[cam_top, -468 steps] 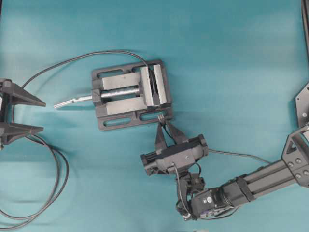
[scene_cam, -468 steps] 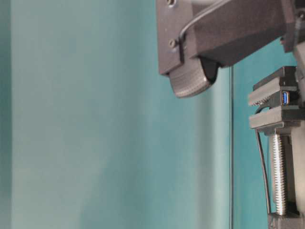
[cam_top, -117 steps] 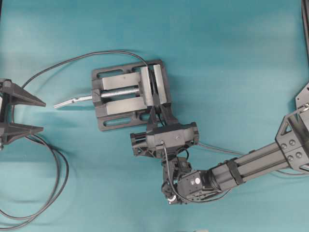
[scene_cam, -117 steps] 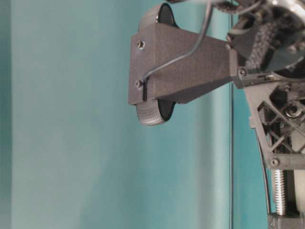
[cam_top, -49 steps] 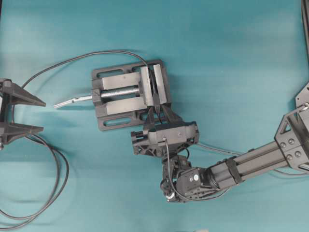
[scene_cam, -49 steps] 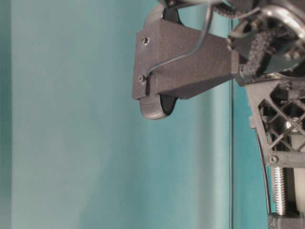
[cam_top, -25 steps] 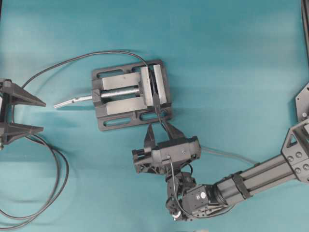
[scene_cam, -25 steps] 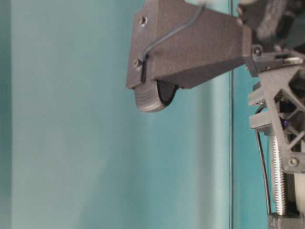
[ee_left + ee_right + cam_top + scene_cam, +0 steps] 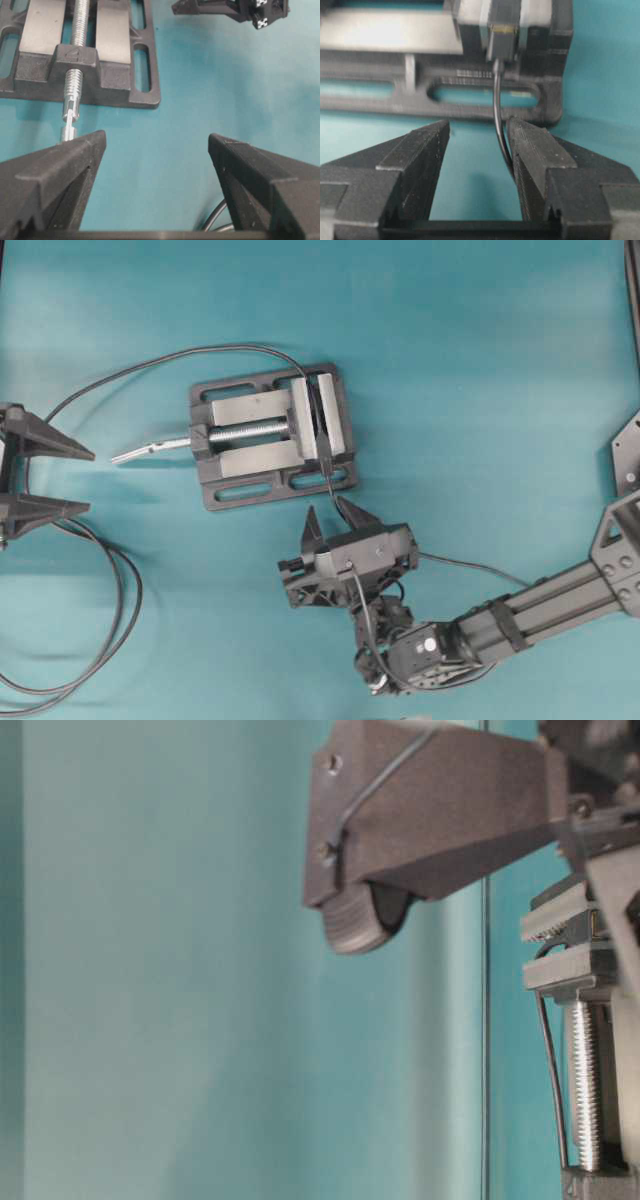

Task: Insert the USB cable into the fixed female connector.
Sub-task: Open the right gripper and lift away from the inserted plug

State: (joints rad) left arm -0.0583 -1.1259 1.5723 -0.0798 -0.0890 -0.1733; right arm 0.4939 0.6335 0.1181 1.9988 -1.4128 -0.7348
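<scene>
On teal mat (image 9: 480, 360) (matte): vise (image 9: 272, 436).

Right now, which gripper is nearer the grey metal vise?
Right. The right gripper sits just off the grey metal vise's near edge, jaws open around the thin dark USB cable. The left gripper waits beyond the screw handle, farther off.

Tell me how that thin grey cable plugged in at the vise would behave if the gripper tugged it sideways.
The USB cable curves loosely below its plug, so it is probably floppy and would bend. Its thin round jacket may slide along the right gripper fingers. The vise looks heavy, unlikely to shift.
</scene>
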